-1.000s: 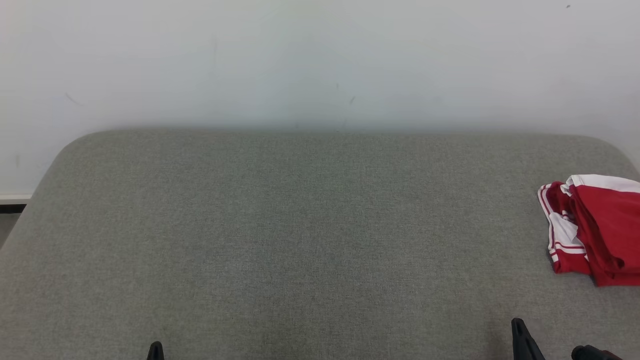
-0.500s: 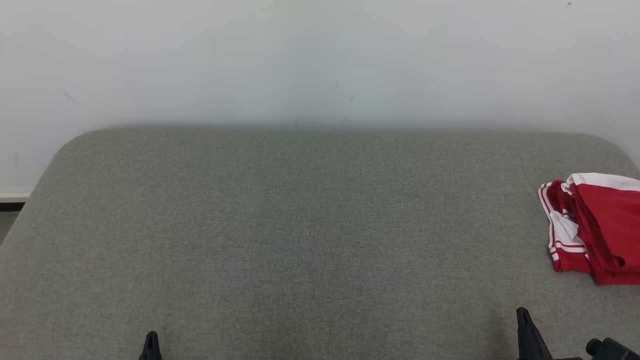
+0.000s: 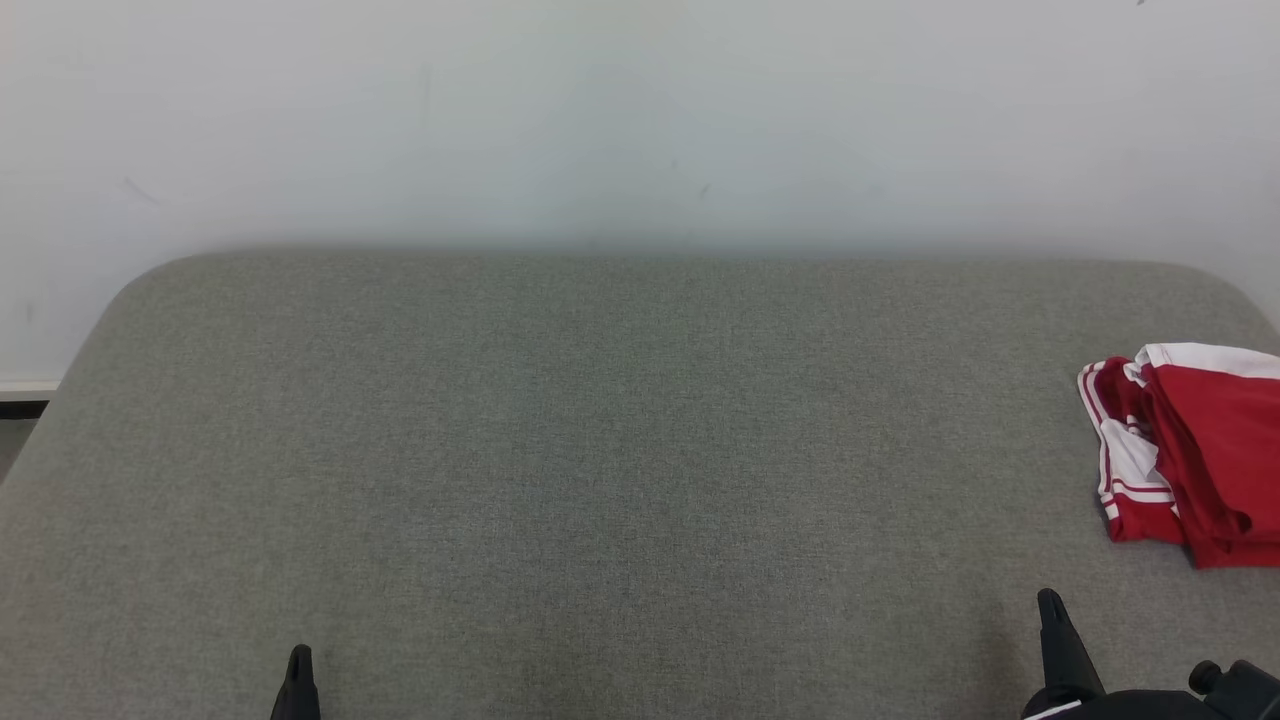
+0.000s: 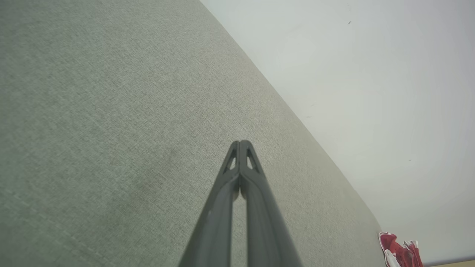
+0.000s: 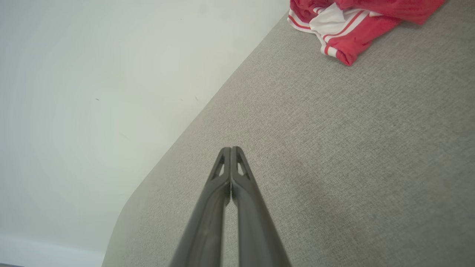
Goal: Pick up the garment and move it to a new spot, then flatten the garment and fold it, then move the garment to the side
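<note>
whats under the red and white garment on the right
The garment lies bunched directly on the grey fabric surface, toward its right side. Whatever sits beneath its folds is covered, so nothing more can be told.

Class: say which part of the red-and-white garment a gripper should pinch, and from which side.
Probably the garment, at its striped near corner, approached from its left by the right gripper, opened first. That corner bunches into a raised fold facing the gripper; the rest runs past the head view's edge.
</note>
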